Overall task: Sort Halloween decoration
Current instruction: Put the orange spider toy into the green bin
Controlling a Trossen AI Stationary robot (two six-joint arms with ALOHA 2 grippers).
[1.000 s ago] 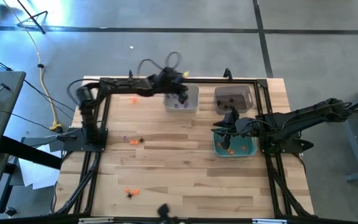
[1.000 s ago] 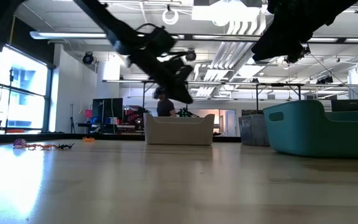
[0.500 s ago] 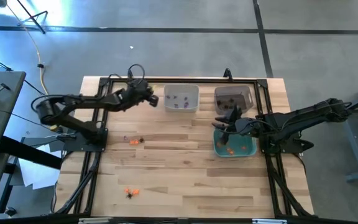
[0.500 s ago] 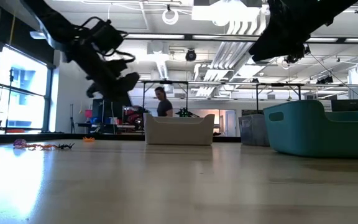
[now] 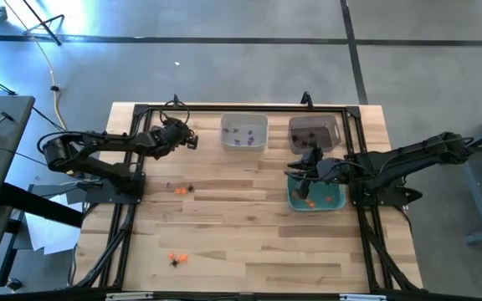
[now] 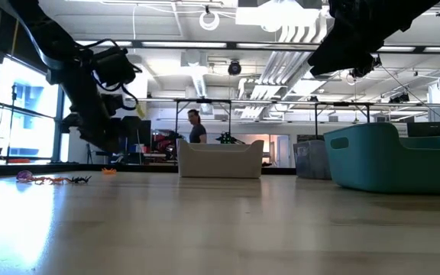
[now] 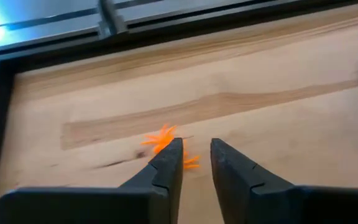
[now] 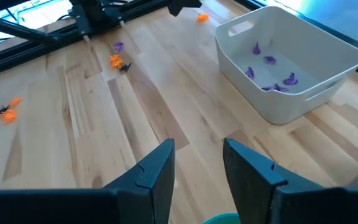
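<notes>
Wooden slatted table (image 5: 249,226) under a dark metal frame, in a large workshop with bright ceiling lights; far behind, in the low view, a person (image 6: 196,126) standing. Near the far edge of the table, a white bin (image 5: 244,131) holding several small purple trinkets (image 8: 270,68), with a dark bin (image 5: 315,131) just beside it and a teal bin (image 5: 316,194) in front of the dark one, orange pieces lying inside. Left gripper (image 5: 188,140) reaching in from the left side, low over the far left part of the table, fingers spread a little with nothing between them; in the left wrist view, an orange trinket (image 7: 164,142) lying on the wood just beyond and partly behind one fingertip, touching or not cannot be told. Right gripper (image 5: 301,167) hovering above the teal bin, fingers (image 8: 156,165) parted and empty. Loose decorations on the bare wood: a small cluster of purple, orange and black pieces (image 5: 180,189) near the left frame post, well apart from the bins, and a second cluster of orange and black pieces (image 5: 176,259) close to the near edge. In the low view, the nearer clutter of trinkets (image 6: 53,179) showing as a thin line on the table at the left.
</notes>
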